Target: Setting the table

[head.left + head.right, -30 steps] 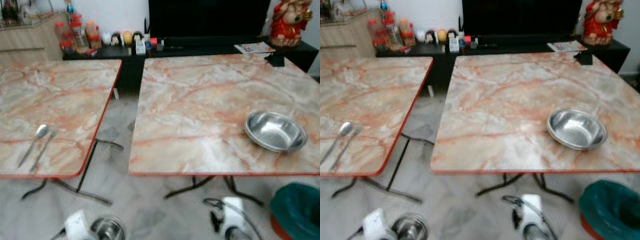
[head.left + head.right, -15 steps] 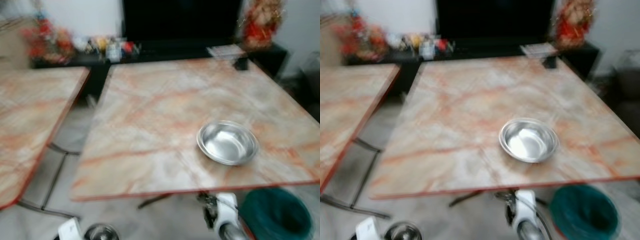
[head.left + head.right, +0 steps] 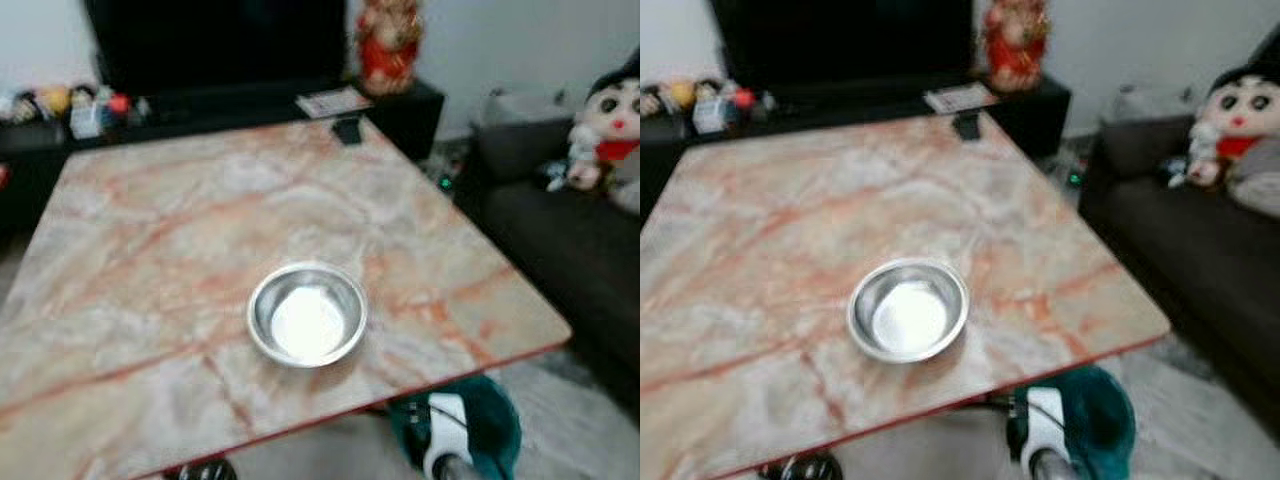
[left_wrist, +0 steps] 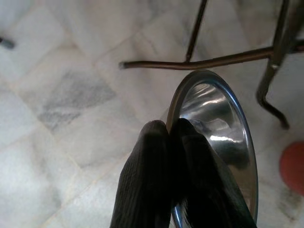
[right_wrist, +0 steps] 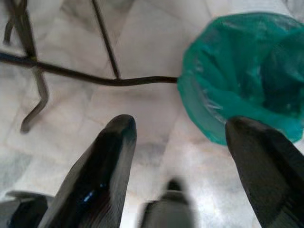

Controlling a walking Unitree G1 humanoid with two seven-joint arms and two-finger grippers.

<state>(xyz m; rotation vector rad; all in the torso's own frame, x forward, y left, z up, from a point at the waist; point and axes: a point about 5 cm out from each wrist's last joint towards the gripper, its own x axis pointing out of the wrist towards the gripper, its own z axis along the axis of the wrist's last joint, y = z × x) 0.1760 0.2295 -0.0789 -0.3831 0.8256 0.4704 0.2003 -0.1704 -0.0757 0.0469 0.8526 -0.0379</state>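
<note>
A steel bowl stands upright near the front middle of the marble-patterned table. Below the table's front edge, my left gripper is shut on the rim of a second steel bowl, which hangs tilted over the tiled floor. This held bowl peeks in at the lower edge of the head view. My right gripper hangs open over the floor next to the teal bin, with nothing between its fingers; its white wrist is below the table edge.
A teal-lined bin stands on the floor at the table's front right corner. A dark sofa with a plush doll lies to the right. A black console and red figurine stand behind. Metal table legs cross the floor.
The camera has swung right: the left table with spoon and fork has left the picture and the bowl on the table now sits mid-frame. The sofa has come into view.
</note>
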